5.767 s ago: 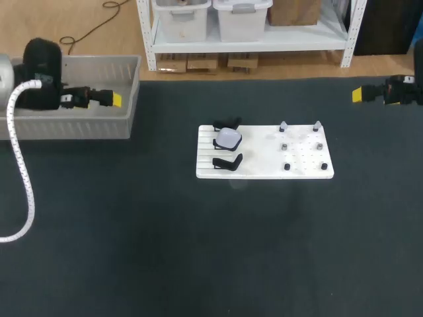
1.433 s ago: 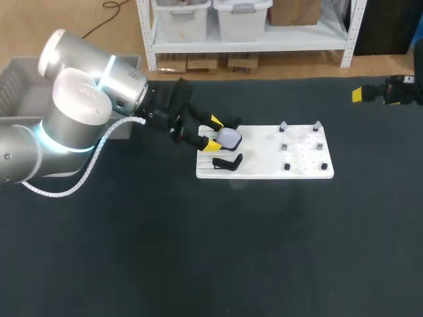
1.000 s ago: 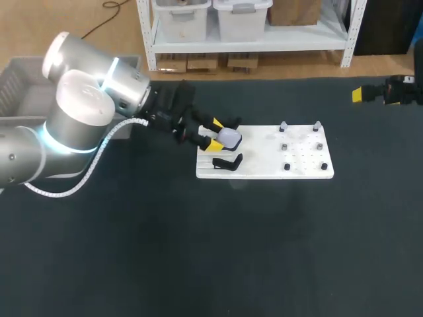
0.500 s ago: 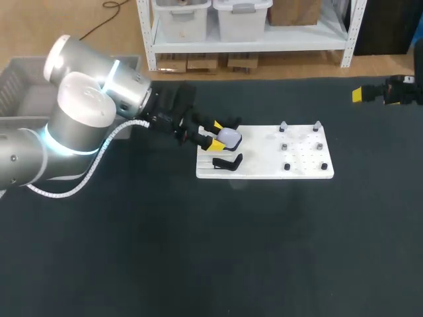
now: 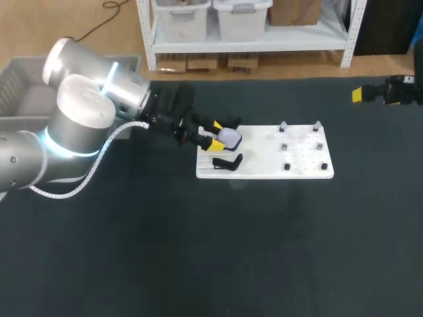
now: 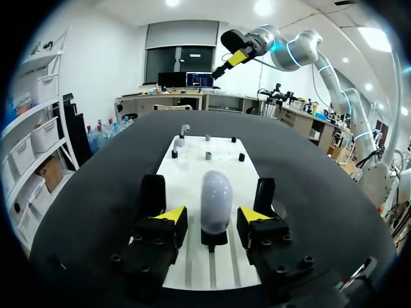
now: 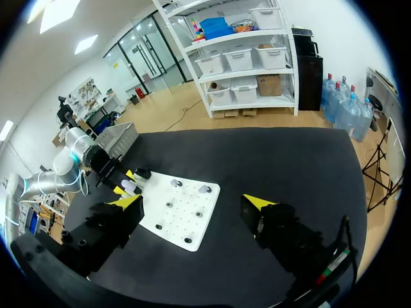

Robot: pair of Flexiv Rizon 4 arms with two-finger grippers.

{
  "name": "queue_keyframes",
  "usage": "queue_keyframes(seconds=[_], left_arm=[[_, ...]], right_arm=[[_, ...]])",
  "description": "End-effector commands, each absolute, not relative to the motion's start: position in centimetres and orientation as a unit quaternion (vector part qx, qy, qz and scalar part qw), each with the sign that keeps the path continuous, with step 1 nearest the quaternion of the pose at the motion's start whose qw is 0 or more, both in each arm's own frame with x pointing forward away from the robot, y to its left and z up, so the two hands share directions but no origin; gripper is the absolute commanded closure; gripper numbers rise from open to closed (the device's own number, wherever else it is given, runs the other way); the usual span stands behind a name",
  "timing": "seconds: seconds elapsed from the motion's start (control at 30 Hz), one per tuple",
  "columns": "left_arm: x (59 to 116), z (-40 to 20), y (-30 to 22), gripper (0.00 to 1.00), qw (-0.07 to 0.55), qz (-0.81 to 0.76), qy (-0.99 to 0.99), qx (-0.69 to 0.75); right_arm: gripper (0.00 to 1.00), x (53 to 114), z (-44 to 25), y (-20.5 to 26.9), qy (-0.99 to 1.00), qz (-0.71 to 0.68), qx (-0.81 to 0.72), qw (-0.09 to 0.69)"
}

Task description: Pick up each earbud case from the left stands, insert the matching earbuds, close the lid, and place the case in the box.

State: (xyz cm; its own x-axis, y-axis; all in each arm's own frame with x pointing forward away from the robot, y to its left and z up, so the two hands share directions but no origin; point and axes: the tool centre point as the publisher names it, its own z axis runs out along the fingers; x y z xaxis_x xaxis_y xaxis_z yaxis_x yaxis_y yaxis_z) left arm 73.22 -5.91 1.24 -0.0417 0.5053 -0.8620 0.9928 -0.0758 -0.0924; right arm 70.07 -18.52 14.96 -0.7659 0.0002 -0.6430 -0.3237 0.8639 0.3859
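Left wrist view: left hand [image 6: 210, 215] spread open — straddling, not touching, the smooth rounded white case [image 6: 216, 196].

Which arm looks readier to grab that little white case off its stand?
Left: the left pincer straddles the case on its stand; the right pincer hangs far off to the side.

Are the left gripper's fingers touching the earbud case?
No: the left gripper straddles the earbud case, with a visible gap between it and each yellow tip.

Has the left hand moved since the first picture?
Yes. The left hand went from the grey bin rightward to the white board, now straddling the earbud case.
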Motion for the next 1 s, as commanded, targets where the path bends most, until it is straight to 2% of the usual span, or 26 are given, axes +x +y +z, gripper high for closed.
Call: queue_keyframes(seconds=[0.03, 0.5, 0.8, 0.87, 1.0], left_arm=[[73.11, 1.14, -5.88, 0.51, 0.313, -0.393, 0.604, 0.618], [72.93, 0.95, -6.38, 0.50, 0.311, -0.395, 0.601, 0.621], [72.79, 1.16, -6.51, 0.55, 0.314, -0.394, 0.597, 0.624], [72.72, 1.06, -6.57, 0.60, 0.313, -0.394, 0.596, 0.626], [72.71, 1.02, -6.59, 1.00, 0.314, -0.393, 0.595, 0.626]], right_arm=[[0.00, 70.02, 14.99, -18.51, 0.907, 0.244, -0.089, 0.330], [0.00, 70.02, 14.99, -18.51, 0.907, 0.244, -0.089, 0.330], [0.00, 70.02, 14.99, -18.51, 0.907, 0.244, -0.089, 0.330], [0.00, 70.02, 14.99, -18.51, 0.907, 0.244, -0.089, 0.330], [0.00, 70.02, 14.99, -18.51, 0.907, 0.244, -0.089, 0.330]])
